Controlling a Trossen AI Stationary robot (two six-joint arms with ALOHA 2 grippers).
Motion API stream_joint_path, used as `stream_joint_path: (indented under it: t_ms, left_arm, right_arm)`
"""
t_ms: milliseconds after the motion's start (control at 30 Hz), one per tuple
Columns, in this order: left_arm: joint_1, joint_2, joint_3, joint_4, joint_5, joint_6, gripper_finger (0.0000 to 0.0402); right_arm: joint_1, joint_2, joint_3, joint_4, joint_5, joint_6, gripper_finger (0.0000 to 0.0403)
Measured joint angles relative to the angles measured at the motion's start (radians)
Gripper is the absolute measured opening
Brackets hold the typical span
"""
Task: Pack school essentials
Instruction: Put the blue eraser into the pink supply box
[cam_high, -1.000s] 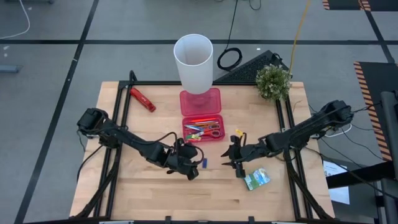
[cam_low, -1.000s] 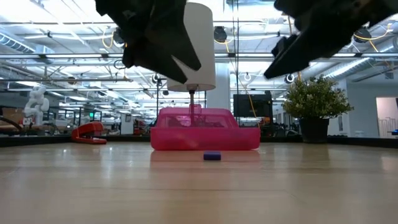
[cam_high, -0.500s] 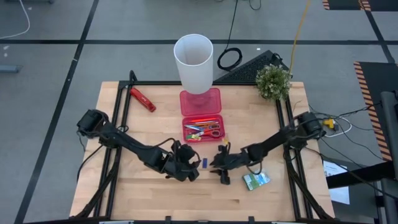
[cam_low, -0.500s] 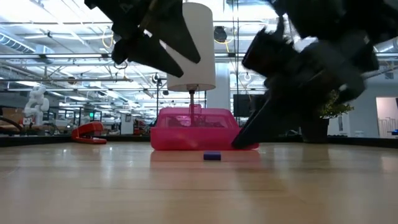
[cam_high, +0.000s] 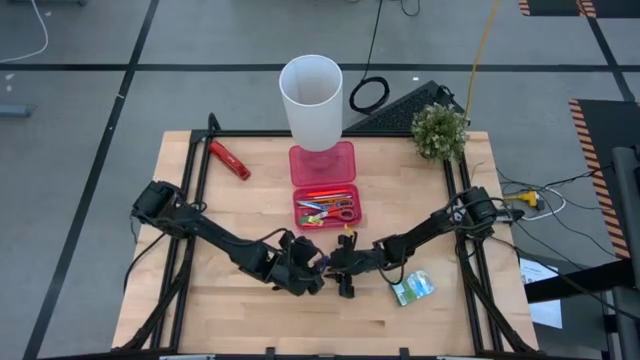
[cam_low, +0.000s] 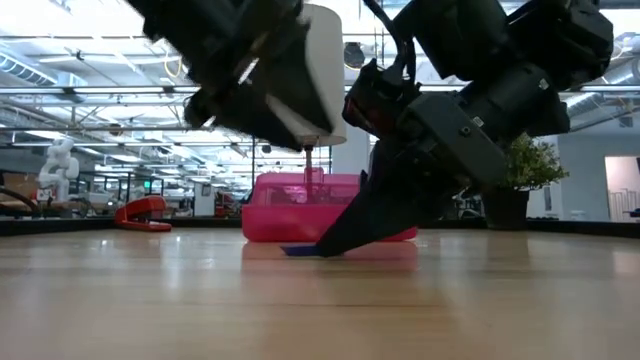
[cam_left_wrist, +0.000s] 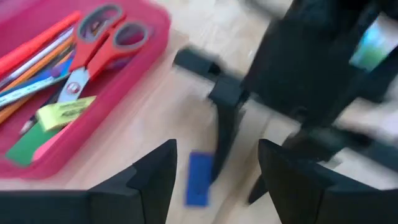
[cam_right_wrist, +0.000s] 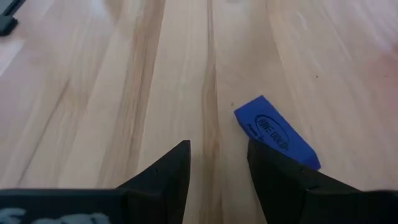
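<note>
A small blue eraser (cam_left_wrist: 198, 179) lies flat on the wood in front of the pink tray (cam_high: 299, 213). The tray holds scissors (cam_left_wrist: 93, 46), pencils and small erasers. My left gripper (cam_left_wrist: 215, 150) hovers open over the eraser, its fingers on either side and above it. My right gripper (cam_right_wrist: 217, 158) is open, low on the table, coming from the right. The eraser (cam_right_wrist: 276, 133) lies just beyond one of its fingertips, outside the gap. A green-white packet (cam_high: 413, 290) lies flat on the wood to the right. My right gripper slants down from the table's right, and one fingertip (cam_low: 327, 246) is down at the tabletop right beside the eraser's long side (cam_left_wrist: 206, 169). I cannot tell whether the finger touches the eraser. The eraser lies flat on the wood.
A tall white cup (cam_high: 311, 95) stands behind the tray's open lid (cam_high: 322, 162). A red-and-black tool (cam_high: 228, 160) lies at the far left and a potted plant (cam_high: 438, 131) at the far right. The two grippers stand close together near the table's middle.
My right gripper has swept toward the table's left and come down to the tabletop beside the blue eraser. The eraser has slid a little toward the left and turned on the wood. My left gripper has stayed open over it.
</note>
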Motion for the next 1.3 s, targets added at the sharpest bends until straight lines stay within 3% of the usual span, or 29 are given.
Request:
stream_joint_path:
  t_ms: [167, 600, 800, 967, 1300]
  left_arm:
    - [-0.003, 0.044, -0.002, -0.005, 0.014, 0.066, 0.0227]
    - [-0.003, 0.166, -0.001, 0.004, 0.013, 0.269, 0.0228]
    - [0.011, 0.168, -0.001, 0.002, 0.026, 0.283, 0.0228]
    - [0.044, 0.168, -0.001, 0.011, 0.126, 0.278, 0.0228]
    - [0.063, 0.184, -0.001, 0.020, 0.177, 0.234, 0.0227]
  right_arm:
    - [-0.002, -0.035, 0.000, -0.075, -0.051, -0.010, 0.0155]
    - [0.011, -0.179, -0.004, -0.368, -0.062, -0.046, 0.0155]
    - [0.044, -0.239, -0.004, -0.461, -0.058, -0.091, 0.0155]
    - [0.072, -0.287, -0.003, -0.502, -0.058, -0.131, 0.0155]
    - [0.114, -0.383, -0.018, -0.551, -0.055, -0.132, 0.0155]
